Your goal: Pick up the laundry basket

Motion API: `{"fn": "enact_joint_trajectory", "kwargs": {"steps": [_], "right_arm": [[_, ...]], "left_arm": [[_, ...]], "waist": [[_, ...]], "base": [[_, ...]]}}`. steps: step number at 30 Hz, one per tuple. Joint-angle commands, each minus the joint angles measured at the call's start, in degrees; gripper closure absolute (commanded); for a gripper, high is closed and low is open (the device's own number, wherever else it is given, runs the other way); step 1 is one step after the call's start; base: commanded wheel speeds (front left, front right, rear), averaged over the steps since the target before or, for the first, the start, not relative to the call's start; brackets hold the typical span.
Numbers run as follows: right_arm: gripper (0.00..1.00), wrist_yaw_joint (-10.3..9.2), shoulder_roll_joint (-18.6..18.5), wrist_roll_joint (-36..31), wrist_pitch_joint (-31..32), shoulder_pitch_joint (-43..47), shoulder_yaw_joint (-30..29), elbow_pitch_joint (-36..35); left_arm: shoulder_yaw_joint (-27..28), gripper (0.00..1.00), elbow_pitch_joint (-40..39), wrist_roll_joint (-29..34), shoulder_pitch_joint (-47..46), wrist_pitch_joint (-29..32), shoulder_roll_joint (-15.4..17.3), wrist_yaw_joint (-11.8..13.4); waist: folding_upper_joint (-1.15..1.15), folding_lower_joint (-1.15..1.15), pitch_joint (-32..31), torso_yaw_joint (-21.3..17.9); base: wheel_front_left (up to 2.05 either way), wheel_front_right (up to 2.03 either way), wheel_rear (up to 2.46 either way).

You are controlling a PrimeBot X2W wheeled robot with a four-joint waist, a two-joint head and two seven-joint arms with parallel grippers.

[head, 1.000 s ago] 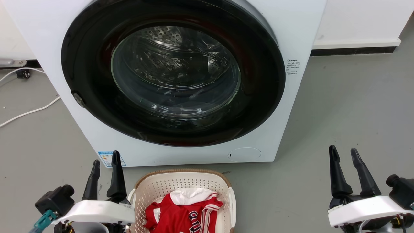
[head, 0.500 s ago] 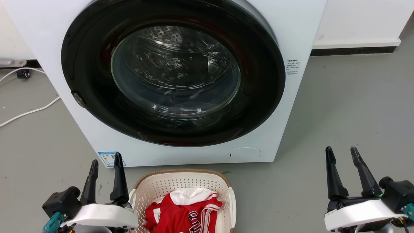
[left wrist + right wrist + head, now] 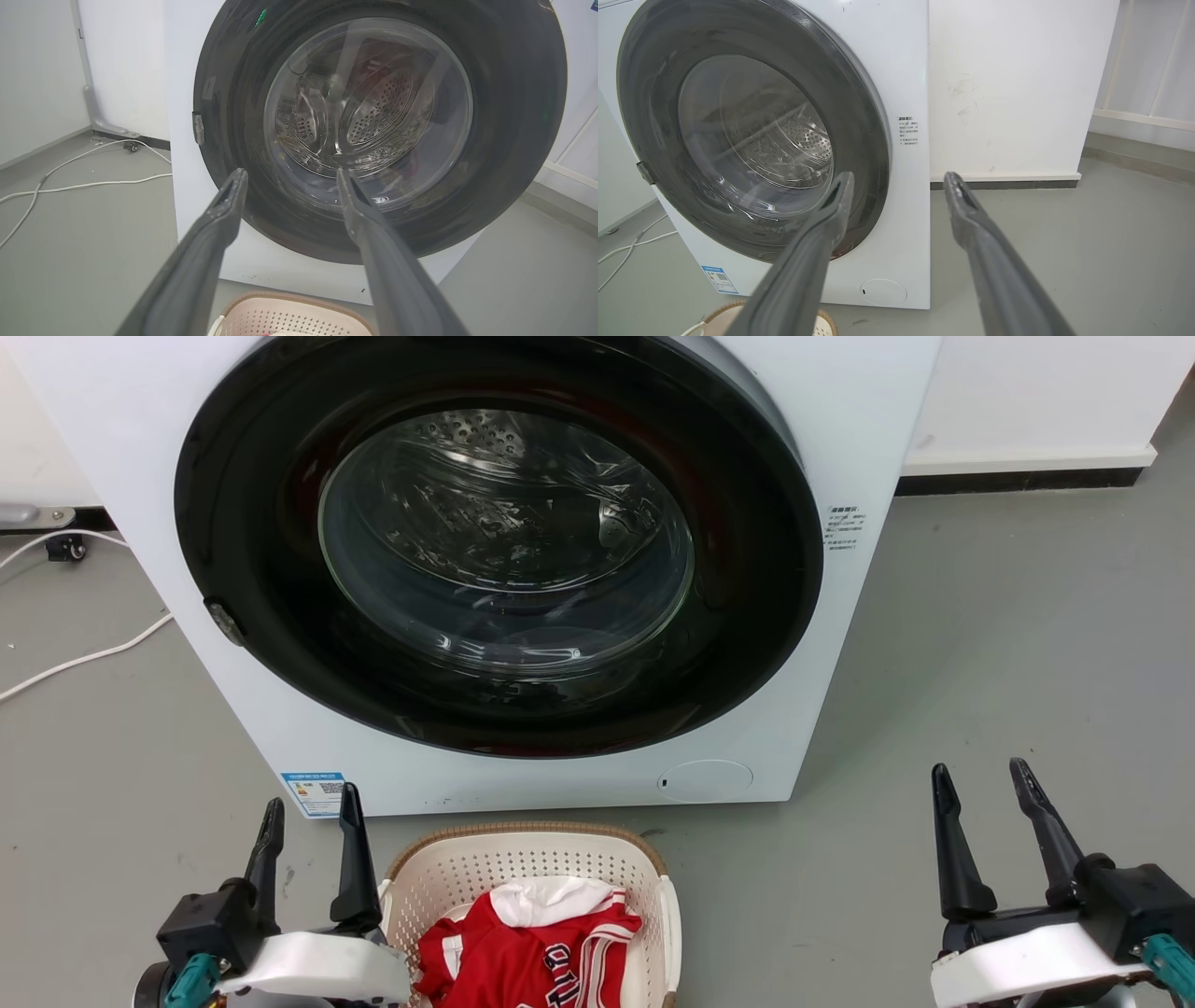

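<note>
The laundry basket (image 3: 644,882), cream perforated plastic with a brown woven-look rim, stands on the floor at the bottom centre of the head view, holding a red and white garment (image 3: 527,947). Its far rim also shows low in the left wrist view (image 3: 299,298), and a sliver of it in the right wrist view (image 3: 720,310). My left gripper (image 3: 311,803) is open, right beside the basket's left handle with nothing between its fingers. My right gripper (image 3: 978,777) stands open well to the basket's right, above bare floor.
A white front-loading washing machine (image 3: 868,448) with a large dark round door (image 3: 499,546) stands just behind the basket. White cables (image 3: 79,658) lie on the grey floor at left. A white wall with dark skirting (image 3: 1018,481) runs at the back right.
Both grippers have shifted: the left one moved right toward the basket and drew back a little, the right one moved slightly left. The basket has not moved.
</note>
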Motion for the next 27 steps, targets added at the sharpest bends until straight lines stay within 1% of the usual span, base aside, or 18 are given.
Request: {"fn": "enact_joint_trajectory", "kwargs": {"steps": [1, 13, 19, 27], "right_arm": [[0.00, 0.00, -0.2, -1.3, -0.5, 0.5, 0.1, -0.7], [0.00, -0.01, -0.2, -6.4, -1.9, 1.2, 0.5, -1.2], [0.00, -0.01, -0.2, -8.2, -2.5, 1.4, 0.5, -1.6], [0.00, -0.01, -0.2, -9.5, -3.3, 2.1, 0.1, -1.8]], "left_arm": [[-0.1, 0.00, -0.3, 1.1, 0.2, -0.6, 0.2, 0.3], [-0.6, 0.00, -0.3, 6.2, 0.8, -1.9, 0.2, 0.7], [-0.4, 0.00, -0.9, 7.8, 1.1, -2.5, 0.2, -0.2], [0.0, 0.00, -0.9, 10.4, 1.7, -3.3, 0.2, -0.7]], "waist": [[0.00, 0.00, 0.0, 0.0], [0.00, 0.00, 0.0, 0.1], [0.00, 0.00, 0.1, 0.0], [0.00, 0.00, 0.1, 0.1]], "base": [[0.00, 0.00, 0.00], [0.00, 0.00, 0.00], [0.00, 0.00, 0.00], [0.00, 0.00, 0.00]]}}
